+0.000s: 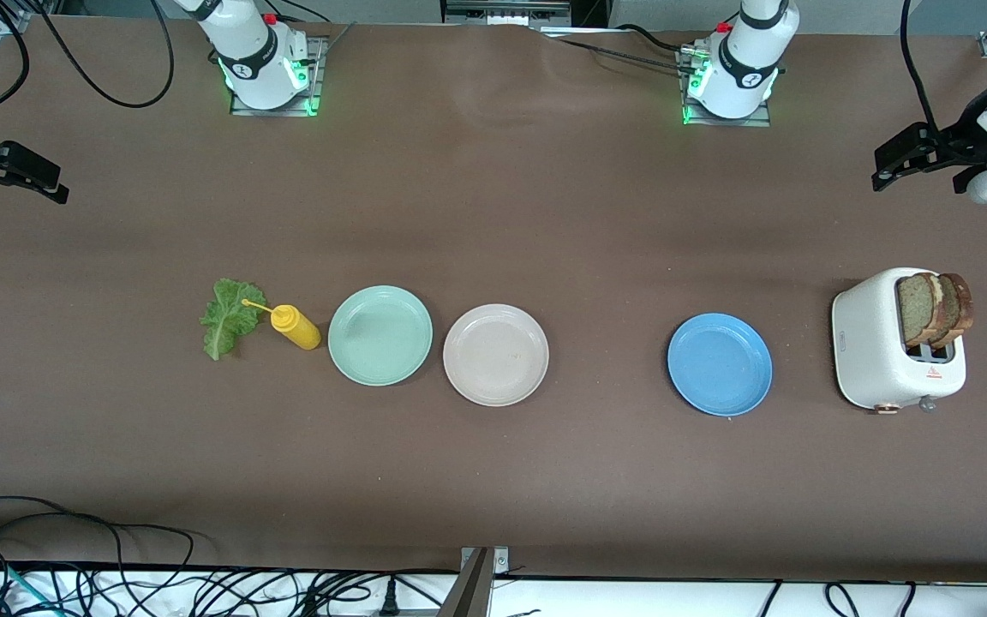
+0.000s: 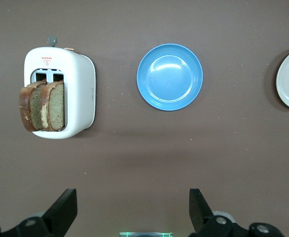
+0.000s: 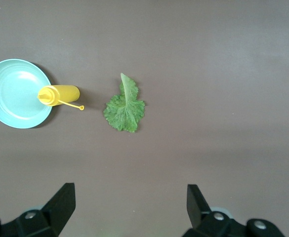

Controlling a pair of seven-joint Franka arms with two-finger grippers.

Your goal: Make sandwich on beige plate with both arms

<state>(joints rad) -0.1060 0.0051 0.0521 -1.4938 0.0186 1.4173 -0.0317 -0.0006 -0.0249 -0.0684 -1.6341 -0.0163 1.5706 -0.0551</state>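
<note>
On the brown surface [image 1: 493,197] a row of items runs end to end: lettuce leaf [image 1: 228,316], yellow squeeze bottle [image 1: 295,326] close by, mint-green plate [image 1: 379,335], beige plate [image 1: 495,354] just beside it and bare, blue plate [image 1: 720,363] well apart, white toaster [image 1: 896,341] at the left arm's end with two bread slices [image 1: 935,308] sticking up from its slots.

Left end effector [image 1: 918,158] hangs over the surface's edge near the toaster, fingers spread wide, holding nothing. Right end effector [image 1: 5,167] is over the other end, released too.

The left wrist view also shows the slots from above; only the beige plate's rim shows there. The right wrist view shows the leaf's pale midrib.

Wide bare surface lies between row and bases.
</note>
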